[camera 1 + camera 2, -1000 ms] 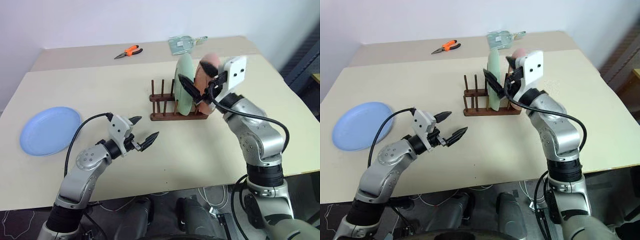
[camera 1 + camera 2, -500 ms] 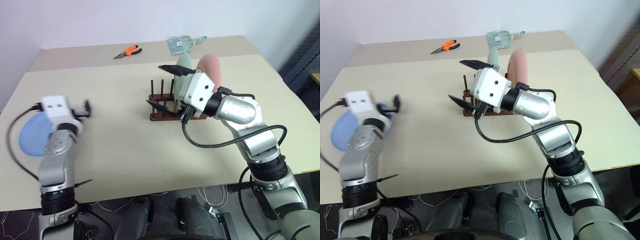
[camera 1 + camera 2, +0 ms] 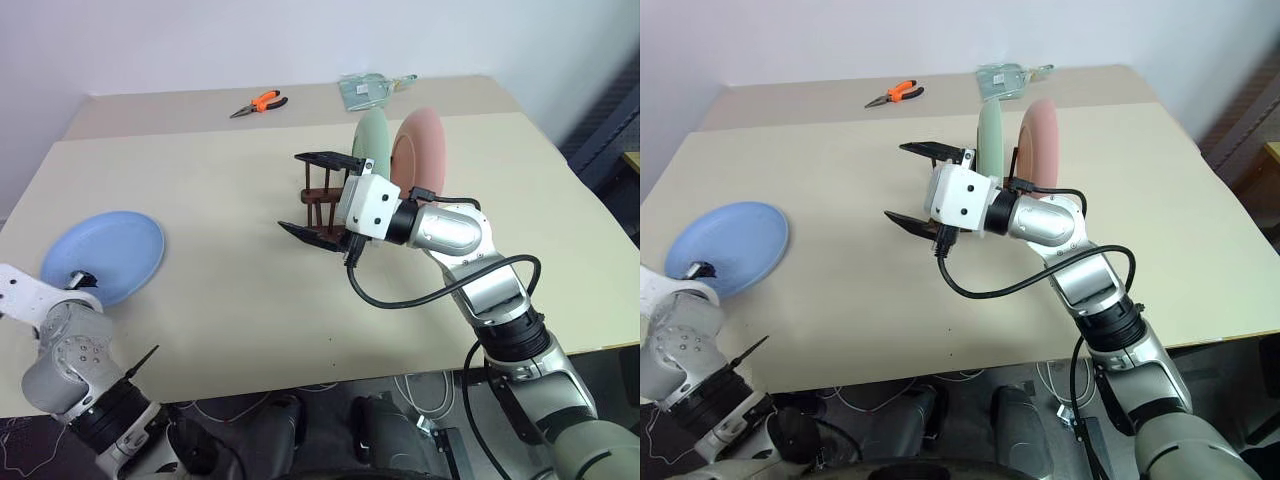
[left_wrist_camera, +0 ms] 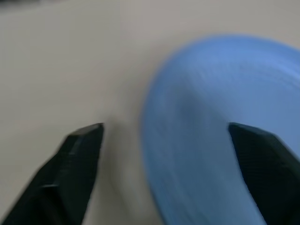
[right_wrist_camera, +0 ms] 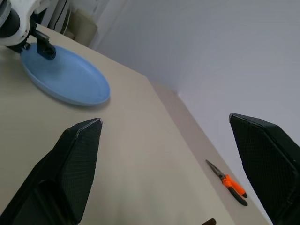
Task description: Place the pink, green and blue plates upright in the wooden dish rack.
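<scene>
blue plate [image 3: 103,256] flat near table's left edge | left gripper [image 4: 168,154] spread, straddling its rim | right gripper [image 3: 318,195] spread, empty

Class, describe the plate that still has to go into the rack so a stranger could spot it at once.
Start at the beige table and go to its left edge, far from the wooden dish rack. The blue plate lies flat there, while the green plate and pink plate stand upright.

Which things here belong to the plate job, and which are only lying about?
For the job:
- blue plate, flat on the table
- green plate, in the rack
- pink plate, in the rack
- wooden dish rack

Lying about:
- orange pliers
- clear packet
</scene>
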Action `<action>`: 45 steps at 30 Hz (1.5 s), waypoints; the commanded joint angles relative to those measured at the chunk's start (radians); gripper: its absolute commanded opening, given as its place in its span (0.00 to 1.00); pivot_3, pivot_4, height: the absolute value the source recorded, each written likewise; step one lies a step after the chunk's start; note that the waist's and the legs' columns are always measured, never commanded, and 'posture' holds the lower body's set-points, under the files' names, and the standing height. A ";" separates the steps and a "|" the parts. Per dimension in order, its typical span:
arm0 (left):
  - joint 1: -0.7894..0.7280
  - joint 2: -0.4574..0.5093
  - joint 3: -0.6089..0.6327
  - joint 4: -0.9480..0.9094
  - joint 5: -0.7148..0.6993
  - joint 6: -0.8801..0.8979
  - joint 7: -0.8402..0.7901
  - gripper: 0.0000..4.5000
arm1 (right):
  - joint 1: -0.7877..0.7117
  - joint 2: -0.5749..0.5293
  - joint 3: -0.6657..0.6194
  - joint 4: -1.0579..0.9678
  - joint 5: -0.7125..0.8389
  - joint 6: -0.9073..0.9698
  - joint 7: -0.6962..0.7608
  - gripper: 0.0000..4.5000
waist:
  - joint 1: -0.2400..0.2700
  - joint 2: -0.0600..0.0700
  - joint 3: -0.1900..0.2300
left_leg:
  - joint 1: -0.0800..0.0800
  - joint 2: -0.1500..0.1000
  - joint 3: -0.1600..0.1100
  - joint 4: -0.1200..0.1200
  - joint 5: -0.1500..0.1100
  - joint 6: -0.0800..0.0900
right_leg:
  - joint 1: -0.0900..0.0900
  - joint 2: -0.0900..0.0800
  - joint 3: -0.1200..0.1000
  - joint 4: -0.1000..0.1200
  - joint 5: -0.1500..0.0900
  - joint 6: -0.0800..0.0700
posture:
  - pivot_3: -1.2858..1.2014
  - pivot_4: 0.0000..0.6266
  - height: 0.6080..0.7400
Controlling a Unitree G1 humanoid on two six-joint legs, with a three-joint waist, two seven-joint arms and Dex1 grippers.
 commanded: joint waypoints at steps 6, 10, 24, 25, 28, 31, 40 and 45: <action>-0.055 0.043 -0.017 -0.014 -0.093 -0.026 -0.011 0.03 | 0.016 0.001 -0.033 -0.019 0.003 0.006 0.003 1.00 | 0.001 -0.001 0.000 | 0.000 0.000 0.000 0.000 0.001 -0.001 | 0.000 0.000 0.000 0.000 0.000 0.000 | 0.52 0.24 0.91; -0.085 0.106 -0.209 -0.067 -0.093 -0.123 -0.164 0.03 | 0.015 -0.009 -0.029 -0.020 -0.032 -0.017 -0.002 1.00 | 0.003 -0.002 0.000 | 0.000 0.000 0.000 0.000 0.002 -0.003 | 0.000 0.000 0.000 0.000 0.000 0.000 | 0.52 0.24 0.91; -0.308 0.078 -0.632 -0.168 -0.147 -0.029 -0.277 0.03 | -0.133 0.004 0.072 0.244 -0.398 -0.246 -0.114 1.00 | -0.026 -0.003 0.001 | 0.000 0.000 0.002 -0.003 0.006 -0.006 | -0.002 0.001 0.003 0.001 0.000 0.000 | 0.52 0.24 0.91; -0.311 0.069 -0.630 -0.172 -0.154 -0.026 -0.272 0.03 | -0.136 0.003 0.079 0.258 -0.412 -0.258 -0.115 1.00 | -0.025 -0.003 0.001 | 0.000 0.000 0.002 -0.003 0.006 -0.006 | -0.002 0.001 0.003 0.001 0.000 -0.001 | 0.52 0.24 0.91; -0.308 0.055 -0.635 -0.182 -0.173 -0.015 -0.265 0.00 | -0.142 0.005 0.090 0.298 -0.447 -0.278 -0.121 0.89 | -0.023 -0.004 0.002 | 0.000 0.000 0.002 -0.003 0.006 -0.006 | -0.002 0.001 0.004 0.001 0.000 -0.001 | 0.52 0.24 0.91; -0.292 0.050 -0.642 -0.190 -0.174 -0.012 -0.264 0.00 | -0.148 0.013 0.082 0.309 -0.452 -0.281 -0.122 0.62 | -0.021 -0.005 0.002 | 0.000 0.000 0.002 -0.002 0.006 -0.006 | -0.002 0.001 0.004 0.001 0.000 0.000 | 0.52 0.24 0.91; -0.280 0.058 -0.604 -0.194 -0.203 -0.052 -0.286 0.46 | -0.146 0.028 0.086 0.280 -0.473 -0.292 -0.128 0.00 | -0.022 -0.005 0.002 | 0.000 0.000 0.002 -0.002 0.006 -0.006 | -0.002 0.001 0.004 0.001 0.000 0.000 | 0.52 0.24 0.91; -0.297 0.145 -0.477 -0.152 -0.132 -0.222 -0.262 0.78 | -0.135 0.060 0.070 0.256 -0.459 -0.273 -0.145 0.00 | -0.027 -0.004 0.002 | 0.000 0.001 0.002 -0.003 0.006 -0.007 | -0.003 0.002 0.004 0.002 0.000 -0.001 | 0.52 0.24 0.91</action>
